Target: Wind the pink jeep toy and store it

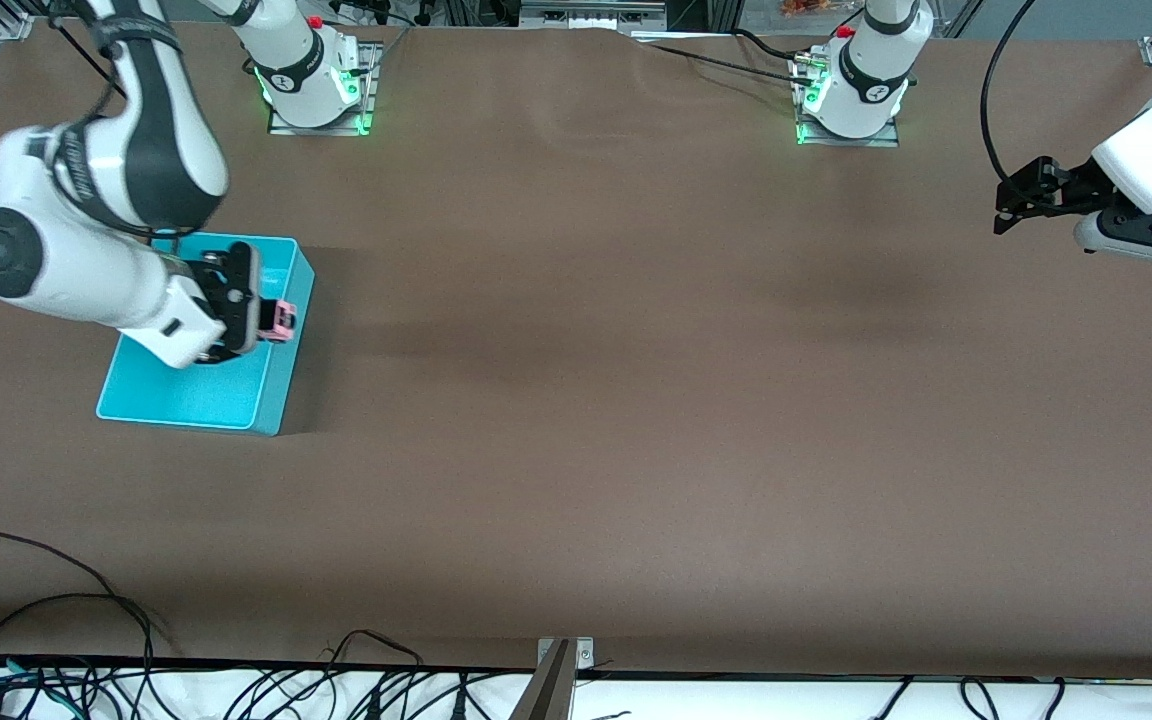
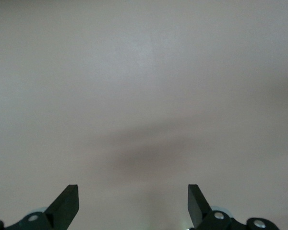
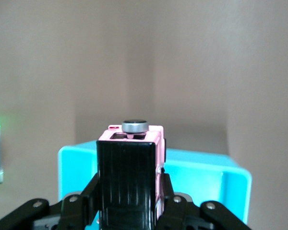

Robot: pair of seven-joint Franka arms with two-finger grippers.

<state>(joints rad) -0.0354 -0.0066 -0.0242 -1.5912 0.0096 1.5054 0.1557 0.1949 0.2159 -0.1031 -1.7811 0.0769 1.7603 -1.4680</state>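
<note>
The pink jeep toy point(image 1: 282, 319) hangs in my right gripper point(image 1: 266, 318), over the turquoise bin point(image 1: 186, 395) at the right arm's end of the table. In the right wrist view the jeep toy point(image 3: 129, 167) shows its black roof and a grey spare wheel, with my right gripper point(image 3: 129, 201) shut on its sides and the bin point(image 3: 206, 177) below it. My left gripper point(image 1: 1008, 205) waits open above the table at the left arm's end; in the left wrist view the left gripper point(image 2: 133, 206) has only bare table between its fingers point(image 2: 67, 203).
The brown table point(image 1: 636, 400) stretches between the two arms. The arm bases point(image 1: 311, 80) stand along the table's edge farthest from the front camera. Cables point(image 1: 86, 680) lie along the edge nearest that camera.
</note>
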